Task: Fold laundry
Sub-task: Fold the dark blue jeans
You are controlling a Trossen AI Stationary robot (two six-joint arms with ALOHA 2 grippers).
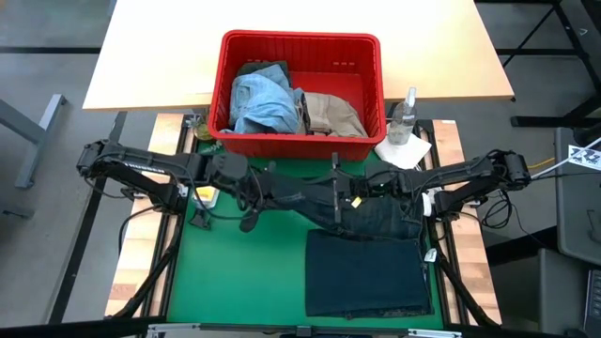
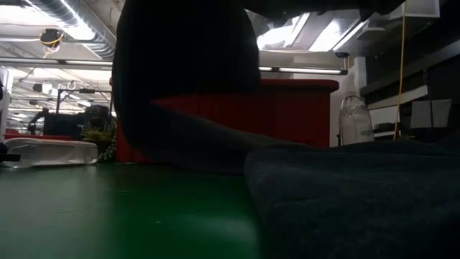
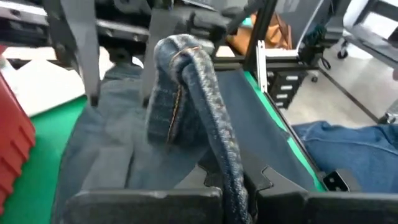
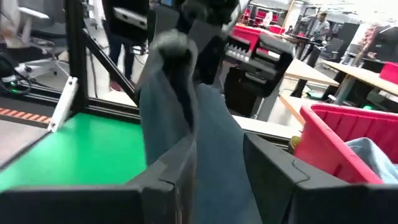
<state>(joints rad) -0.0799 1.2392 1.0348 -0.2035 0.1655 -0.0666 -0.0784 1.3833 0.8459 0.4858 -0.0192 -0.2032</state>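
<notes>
jeans [image 1: 362,258], dark navy, pinched by both grippers over green mat. l gripper [image 3: 239,190] clamped tight on denim edge; r gripper [image 4: 214,180] part closed on fabric.

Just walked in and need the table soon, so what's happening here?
Both arms are folding laundry. The left gripper and right gripper each pinch the dark navy jeans, holding one end up above the green mat; the rest lies flat. More clothes wait in the red basket.
</notes>
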